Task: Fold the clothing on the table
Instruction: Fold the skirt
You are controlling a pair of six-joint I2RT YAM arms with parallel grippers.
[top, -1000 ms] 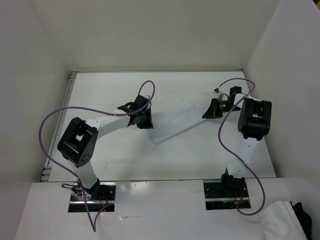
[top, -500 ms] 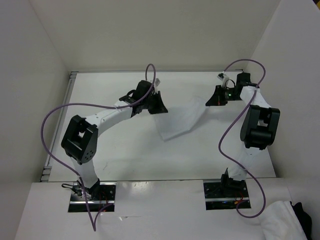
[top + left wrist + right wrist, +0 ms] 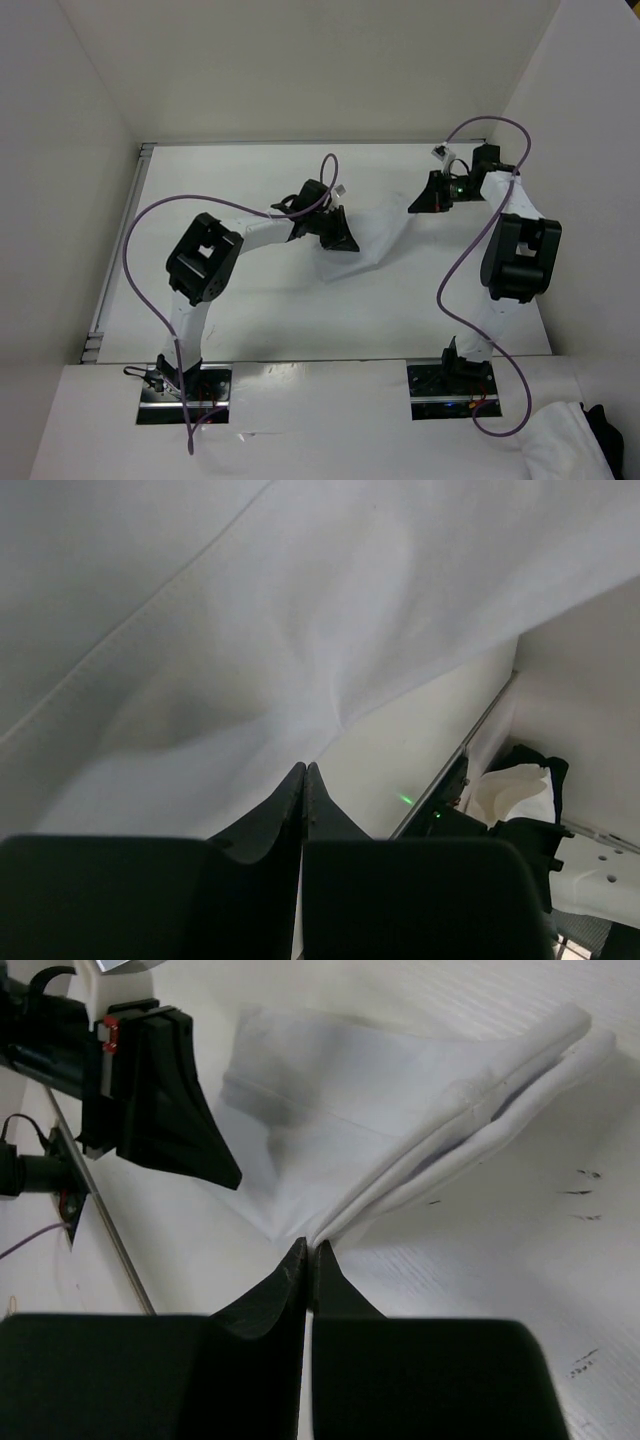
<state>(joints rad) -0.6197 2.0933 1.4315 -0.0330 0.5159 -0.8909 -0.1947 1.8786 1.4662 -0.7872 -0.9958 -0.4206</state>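
Evidently mid-fold, the thin white fabric garment (image 3: 380,228) hangs over the far middle of the matte white tabletop (image 3: 250,300), the fully closed left end effector (image 3: 350,243) empty above it and one edge pinched in the equally closed right end effector (image 3: 413,206), already doubled in layers but not yet laid flat.

Both arms same build: white tube links w/ chunky black joint housings. Left arm (image 3: 203,265) & right arm (image 3: 520,255) each sit on a dark base mount (image 3: 185,392) at near edge of the table (image 3: 260,320). Purple cable (image 3: 126,262) loops off each arm, base to wrist. Left gripper (image 3: 232,1178): matte black wedge fingers, small red tab (image 3: 110,1028), white block above. Right gripper (image 3: 308,1247): same black fingers. Green LED (image 3: 455,186) on right wrist, over table's far side.
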